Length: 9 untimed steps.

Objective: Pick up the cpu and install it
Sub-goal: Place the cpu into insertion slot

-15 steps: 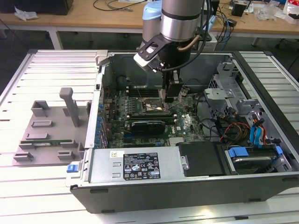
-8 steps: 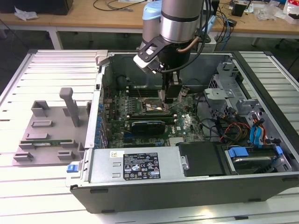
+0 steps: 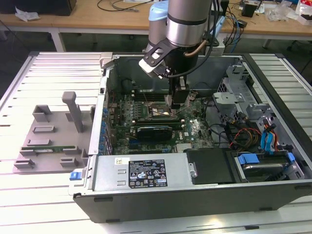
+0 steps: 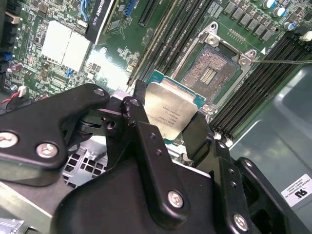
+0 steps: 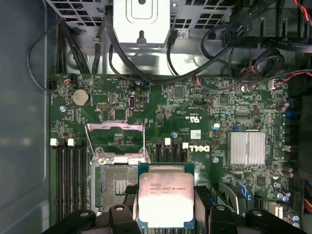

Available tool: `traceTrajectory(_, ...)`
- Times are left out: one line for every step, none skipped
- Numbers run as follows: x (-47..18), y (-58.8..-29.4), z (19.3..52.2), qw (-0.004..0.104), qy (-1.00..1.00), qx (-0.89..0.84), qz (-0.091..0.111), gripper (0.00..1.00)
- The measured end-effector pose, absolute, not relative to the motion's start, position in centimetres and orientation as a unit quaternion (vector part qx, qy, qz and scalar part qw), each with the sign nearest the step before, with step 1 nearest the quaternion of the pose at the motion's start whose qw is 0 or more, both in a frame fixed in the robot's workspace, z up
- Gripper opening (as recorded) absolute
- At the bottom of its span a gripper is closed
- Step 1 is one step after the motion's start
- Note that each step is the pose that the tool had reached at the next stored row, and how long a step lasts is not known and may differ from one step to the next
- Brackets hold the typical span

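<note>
Pincer: the pincer (image 4: 168,119) is clamped on the cpu (image 4: 170,111), with one black finger (image 4: 139,124) on each of two opposite edges. It hangs deep inside the open computer case (image 3: 273,146).
Cpu, where: it's held up off the green motherboard (image 5: 195,107), just beside the socket (image 5: 114,183) and not in it. In the second wrist view it overlaps the socket's near corner.
Socket: it's open, folks! The metal frame (image 5: 116,141) is flipped up and the contact field lies bare, so by my reading nothing is seated yet.
Why gripped by the edges: likely to keep the fingers off the shiny lid and the underside, leaving the chip free to go down flat.
Why held level: the chip rides roughly parallel to the board, which I judge suits a straight drop into the frame.
Facing: the silver lid points up toward both wrist cameras, with the underside toward the board. Its sides run about in line with the socket's sides.
Long axis: it's near-square, so there's no clear one. The rows of print on the lid run from finger to finger.
Around: memory slots (image 5: 68,185) flank the socket. Out on the bench (image 3: 58,78), toward the exterior view's left, a grey tray (image 3: 48,122) carries a memory stick (image 3: 46,147), well apart from the action.
</note>
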State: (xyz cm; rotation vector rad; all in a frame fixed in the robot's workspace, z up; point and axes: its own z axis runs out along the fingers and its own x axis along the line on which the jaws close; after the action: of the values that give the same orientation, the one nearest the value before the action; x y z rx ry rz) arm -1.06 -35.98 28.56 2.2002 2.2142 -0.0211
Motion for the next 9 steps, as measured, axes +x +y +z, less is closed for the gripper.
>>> traceTrajectory(-1.06,-35.98,28.52,0.010,0.709,0.705,-0.007,0.55)
traceTrajectory(-1.07,-35.98,28.46,0.010,0.709,0.705,-0.007,0.55)
traceTrajectory(-1.07,-35.98,28.42,0.010,0.709,0.705,-0.007,0.55)
traceTrajectory(-1.07,-35.98,28.39,0.010,0.709,0.705,-0.007,0.55)
traceTrajectory(-1.08,-35.98,28.36,0.010,0.709,0.705,-0.007,0.55)
traceTrajectory(-1.08,-35.98,28.34,0.010,0.709,0.705,-0.007,0.55)
traceTrajectory(-1.08,-35.97,28.29,0.010,0.709,0.705,-0.007,0.55)
traceTrajectory(-1.08,-35.98,28.24,0.010,0.709,0.705,-0.007,0.55)
traceTrajectory(-1.08,-35.97,28.21,0.010,0.709,0.705,-0.007,0.55)
